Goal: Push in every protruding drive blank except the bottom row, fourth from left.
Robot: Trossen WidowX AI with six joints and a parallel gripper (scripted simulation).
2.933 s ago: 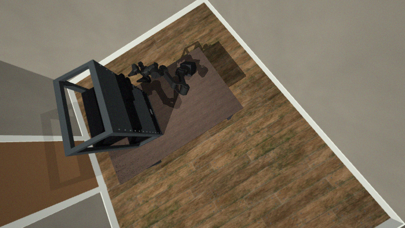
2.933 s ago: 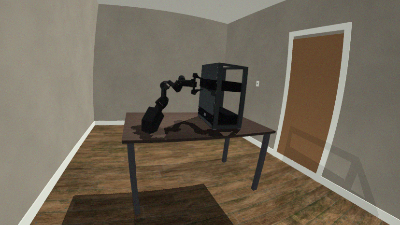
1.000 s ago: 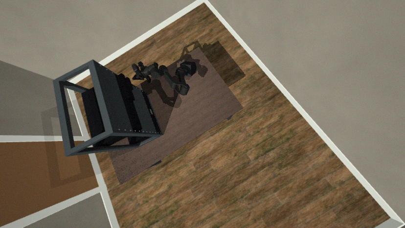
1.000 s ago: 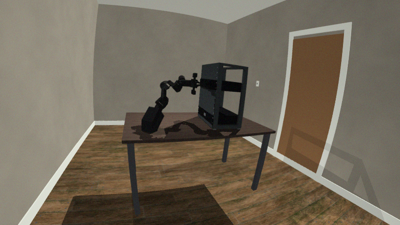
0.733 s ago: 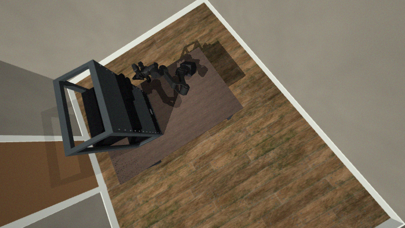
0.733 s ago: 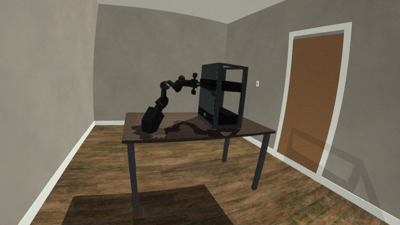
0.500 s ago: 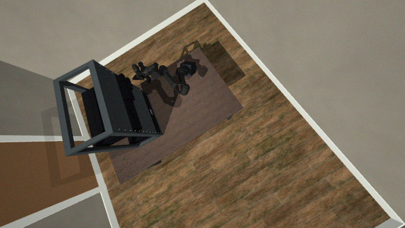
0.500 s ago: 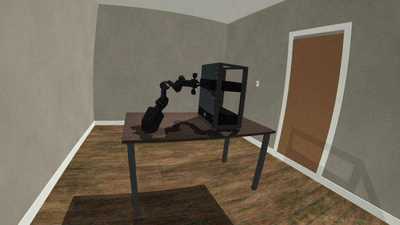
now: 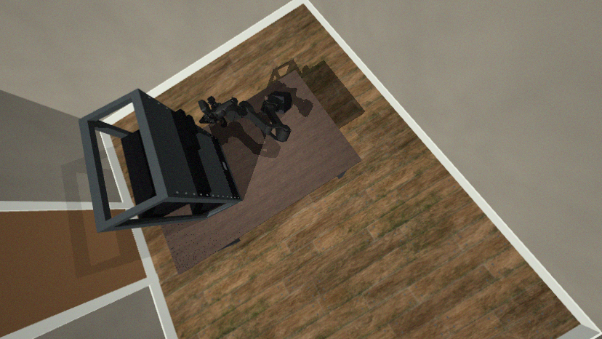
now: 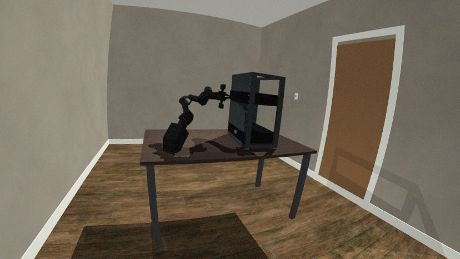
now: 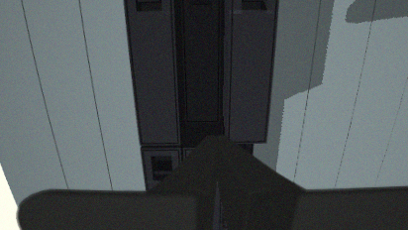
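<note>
The dark open-frame rack (image 9: 153, 147) (image 10: 246, 83) stands on the table (image 9: 294, 168) (image 10: 225, 154). Its drive bay (image 10: 239, 96) forms a black band near the top of the front face. My gripper (image 9: 201, 118) (image 10: 228, 96) (image 11: 215, 145) is shut and empty, its tip right at that band. In the wrist view the bay is seen turned sideways. Two grey drive blanks (image 11: 153, 74) (image 11: 250, 74) flank a darker blank (image 11: 200, 64) that looks set deeper. My shut fingers point at the near end of the dark one. Another blank (image 11: 160, 166) shows beside my fingers; the rest are hidden.
The arm's base (image 10: 173, 137) (image 9: 278, 102) sits on the table to the left of the rack. A black unit (image 10: 262, 133) fills the rack's bottom shelf. The rack stands near the table's far right edge, with a door (image 10: 357, 115) in the wall behind.
</note>
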